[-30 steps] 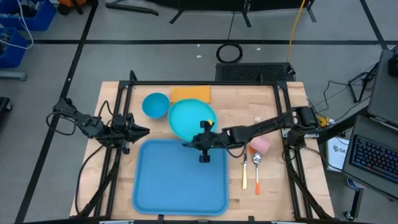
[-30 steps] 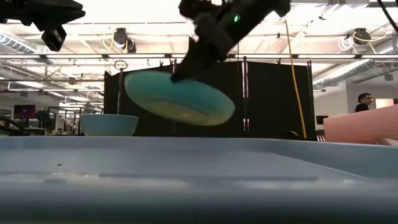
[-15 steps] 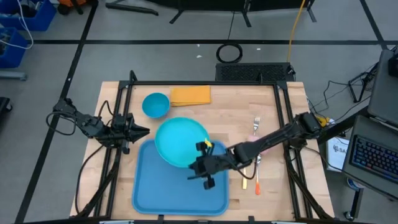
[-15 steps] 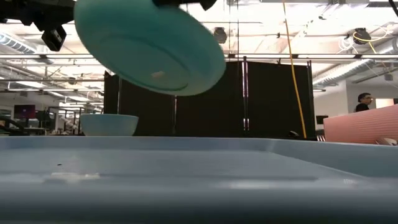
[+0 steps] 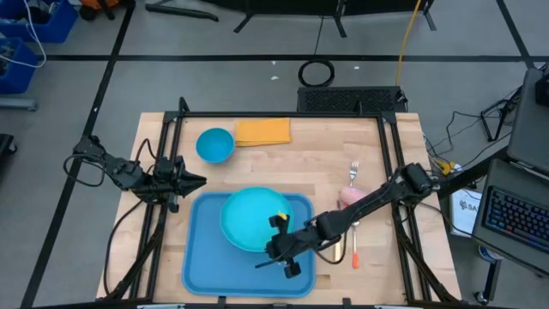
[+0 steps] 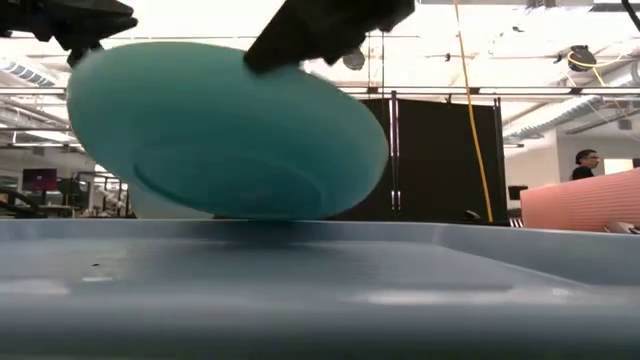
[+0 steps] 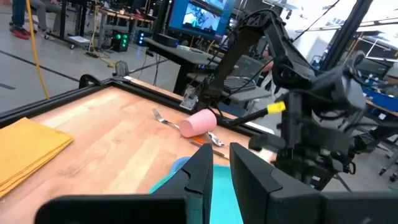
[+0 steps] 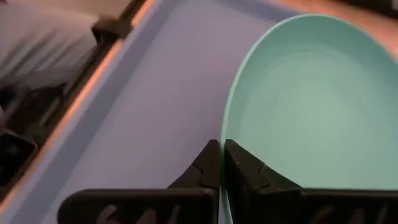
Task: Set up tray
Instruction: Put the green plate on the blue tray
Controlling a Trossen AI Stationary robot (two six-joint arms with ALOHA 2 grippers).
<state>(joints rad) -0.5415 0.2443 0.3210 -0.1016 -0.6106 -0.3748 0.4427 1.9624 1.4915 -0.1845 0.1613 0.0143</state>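
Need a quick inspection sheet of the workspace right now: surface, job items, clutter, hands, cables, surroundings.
Surface: wooden table, inside a black frame.
Job's things: blue tray at the near edge; turquoise plate tilted over it, low edge still above the tray floor.
Clutter: blue bowl, orange napkin, pink cup, fork, orange-handled utensil.
Hands: right hand shut on the plate rim; left hand waits at the table's left side, holding nothing.
Cables: yellow cable and black coil on the floor.
Surroundings: person far behind.
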